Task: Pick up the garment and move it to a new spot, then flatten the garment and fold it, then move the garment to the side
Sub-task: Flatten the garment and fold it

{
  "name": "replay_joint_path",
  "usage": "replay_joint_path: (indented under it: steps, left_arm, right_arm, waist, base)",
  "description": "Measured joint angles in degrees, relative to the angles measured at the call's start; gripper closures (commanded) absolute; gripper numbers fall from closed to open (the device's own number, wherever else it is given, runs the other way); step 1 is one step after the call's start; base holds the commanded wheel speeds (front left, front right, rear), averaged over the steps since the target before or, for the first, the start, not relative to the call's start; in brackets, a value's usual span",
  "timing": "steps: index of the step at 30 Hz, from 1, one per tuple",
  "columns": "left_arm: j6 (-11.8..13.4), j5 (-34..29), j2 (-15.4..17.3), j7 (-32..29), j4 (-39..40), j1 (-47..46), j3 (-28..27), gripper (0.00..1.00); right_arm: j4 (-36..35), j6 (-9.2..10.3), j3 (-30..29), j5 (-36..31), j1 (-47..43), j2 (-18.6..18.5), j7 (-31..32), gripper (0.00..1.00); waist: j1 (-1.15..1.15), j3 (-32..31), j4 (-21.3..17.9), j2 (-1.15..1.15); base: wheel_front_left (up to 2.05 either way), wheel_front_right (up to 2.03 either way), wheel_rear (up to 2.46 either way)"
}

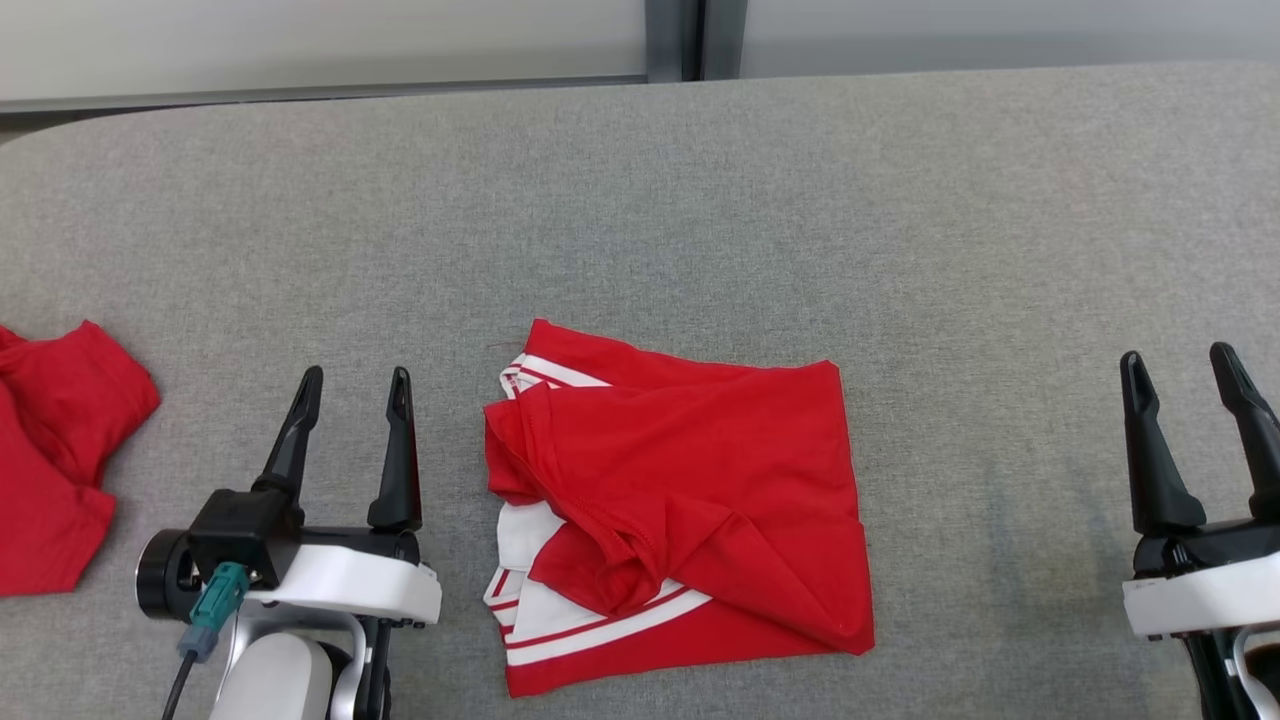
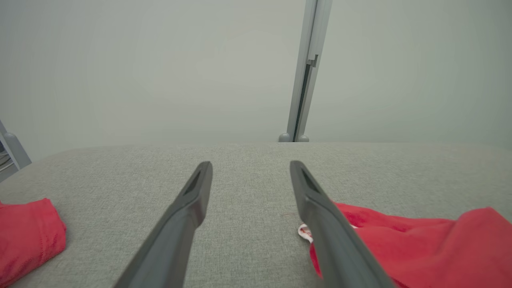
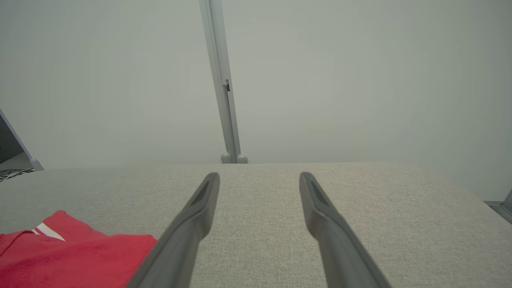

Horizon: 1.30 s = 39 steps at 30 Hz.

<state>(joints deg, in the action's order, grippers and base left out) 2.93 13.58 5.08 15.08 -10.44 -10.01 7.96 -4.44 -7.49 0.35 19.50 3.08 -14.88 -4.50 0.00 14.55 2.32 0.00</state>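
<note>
A red garment (image 1: 680, 500) with white stripes lies folded into a rough square on the grey table (image 1: 700, 200), near its front middle. My left gripper (image 1: 355, 392) stands open just to the garment's left, holding nothing. Far off on the right side, my right gripper (image 1: 1180, 370) is open and empty too. In the left wrist view the garment (image 2: 420, 244) lies at the lower right, beside my open left gripper (image 2: 250, 168). The right wrist view has the garment (image 3: 72, 260) at the lower left of my open right gripper (image 3: 259, 178).
A second red cloth (image 1: 55, 450) lies crumpled at the table's left edge, and this red cloth (image 2: 26, 236) sits at the lower left of the left wrist view. A pale wall with a grey post (image 1: 675, 40) stands behind the table.
</note>
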Motion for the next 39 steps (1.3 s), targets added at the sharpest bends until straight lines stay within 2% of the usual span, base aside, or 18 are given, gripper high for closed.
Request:
replay_joint_path:
  steps: [12,13,14,15,19,29,34,39]
  left_arm:
    - [0.7,0.0,0.6,-0.5,-0.1,1.1,0.3,0.0]
    - [0.7,0.1,0.7,-0.5,0.0,1.1,0.3,0.0]
    - [0.9,0.1,0.8,-0.5,0.0,1.1,0.3,0.0]
    - [0.9,0.1,0.8,-0.5,0.0,1.1,0.4,0.0]
    - [0.9,0.1,0.8,-0.6,0.3,1.0,0.9,0.0]
    - [0.6,0.4,-0.1,-0.4,-0.2,-2.1,2.6,0.0]
    - [0.4,0.6,-0.6,-0.3,-0.7,-2.7,3.2,0.0]
    - [0.4,0.7,-0.8,-0.2,-1.1,-3.2,3.4,0.0]
  right_arm:
    - [-1.8,0.0,-0.3,-0.5,-1.7,0.9,1.8,0.0]
    - [-1.8,0.0,-0.4,-0.5,-1.7,0.9,2.0,0.38]
    - [-1.8,0.0,-0.3,-0.5,-1.7,0.9,2.0,0.95]
    - [-1.7,0.0,-0.1,-0.4,-1.7,0.8,2.3,1.0]
    - [-0.6,0.0,2.9,0.1,-1.7,-0.3,3.4,1.0]
    - [9.9,0.0,28.2,6.2,8.7,-2.3,2.9,1.0]
    - [15.6,0.0,36.9,10.3,13.4,-3.1,1.5,1.0]
    - [17.8,-0.01,43.6,14.4,15.9,-5.3,1.0,1.0]
  waist:
    - [0.0,-1.5,0.0,0.0]
    - [0.0,-1.6,0.1,0.0]
    - [0.0,-1.7,0.2,0.0]
    - [0.0,-1.7,0.3,0.0]
    - [0.0,-1.4,1.1,0.0]
    - [0.0,0.8,4.5,0.0]
    - [0.0,1.6,6.2,0.0]
    - [0.0,2.0,6.9,0.0]
  base:
    - [0.0,0.0,0.0]
    - [0.0,0.0,0.0]
    - [0.0,0.0,0.0]
    - [0.0,0.0,0.0]
    - [0.0,0.0,0.0]
    - [0.0,0.0,0.0]
    - [0.0,0.0,0.0]
    - [0.0,0.0,0.0]
